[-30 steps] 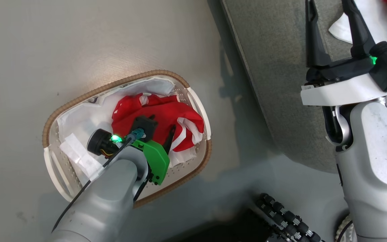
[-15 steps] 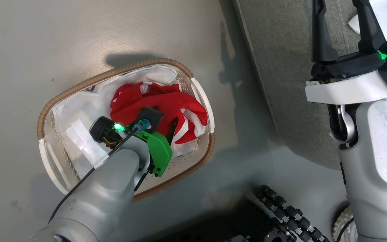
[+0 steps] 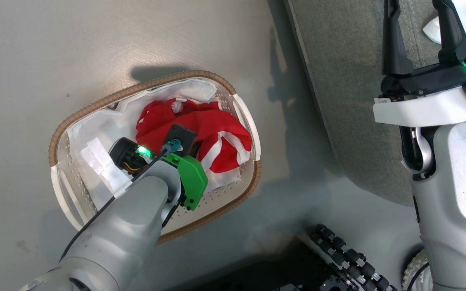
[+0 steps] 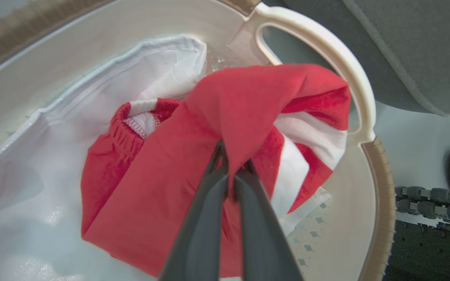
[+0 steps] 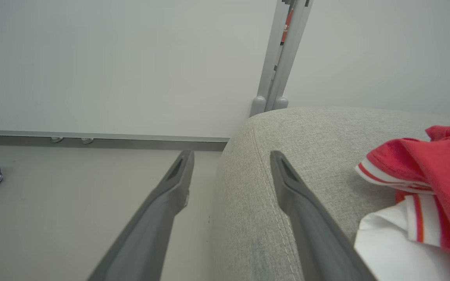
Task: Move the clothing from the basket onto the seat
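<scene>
Crumpled bright red knit clothing (image 4: 170,183), white-striped, lies inside the oval white perforated plastic basket (image 3: 95,107) with a brown woven-look rim. Left gripper (image 4: 233,164) pinches a raised red fold. Beside basket: grey coarse-weave seat (image 3: 338,81); right gripper (image 5: 232,156) spread wide, empty.
</scene>
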